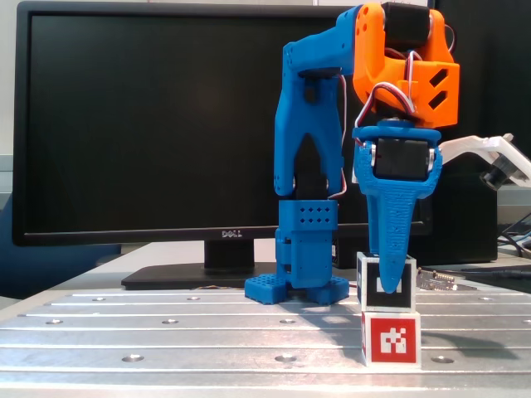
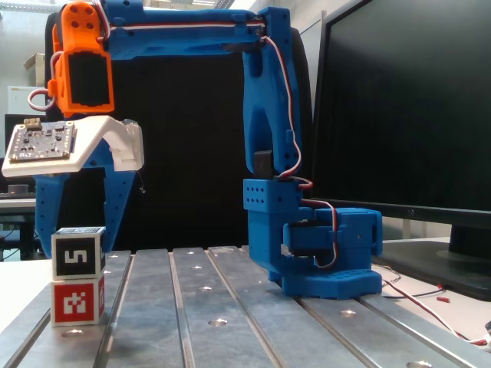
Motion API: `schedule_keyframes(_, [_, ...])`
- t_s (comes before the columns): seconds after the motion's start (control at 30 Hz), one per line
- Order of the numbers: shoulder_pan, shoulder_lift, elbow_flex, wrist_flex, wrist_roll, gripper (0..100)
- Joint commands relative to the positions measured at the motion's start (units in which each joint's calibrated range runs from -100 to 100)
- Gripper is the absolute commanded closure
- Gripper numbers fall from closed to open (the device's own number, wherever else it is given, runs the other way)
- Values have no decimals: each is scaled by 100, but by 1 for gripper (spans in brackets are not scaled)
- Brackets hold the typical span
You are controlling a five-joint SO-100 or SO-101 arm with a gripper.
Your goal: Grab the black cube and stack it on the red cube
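In a fixed view facing the monitor, the red cube (image 1: 391, 337) rests on the ribbed, brushed-metal table (image 1: 166, 332), a plate with long parallel grooves and round countersunk holes. Its front face is glossy red with a white blocky pixel marker and white edges. The black cube (image 1: 387, 283) sits directly on top of it, faces flush, slightly narrower, with white edges and a black face. The blue plastic finger (image 1: 391, 240), a long tapering wedge with a fine dotted print texture, hangs in front of the black cube's face and hides its middle. The gripper (image 1: 389, 278) is at cube height; from this angle the second finger is hidden. An orange printed wrist housing (image 1: 406, 62) sits above, and a black Dell monitor (image 1: 149, 124) stands behind the arm's perforated blue base (image 1: 303, 249). In a fixed view from the side, the black cube (image 2: 77, 255) shows a white "5"-like marker and stands squarely on the red cube (image 2: 77, 301). The gripper (image 2: 75, 245) straddles it: two blue fingers (image 2: 116, 207) are spread apart, flanking the cube, with no clear contact visible. A white bracket (image 2: 115, 142) carries a bare circuit board (image 2: 40, 143).
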Motion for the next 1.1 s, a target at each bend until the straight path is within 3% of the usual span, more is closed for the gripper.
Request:
schedule_keyframes(0.0, [-12, -18, -15, -17, 5, 84])
schedule_keyframes(0.43, [-34, -18, -24, -9, 0, 83])
schedule_keyframes(0.67, [-34, -27, -24, 68, 15, 69])
schedule_keyframes(1.07, [-12, -77, -748, 957, 26, 68])
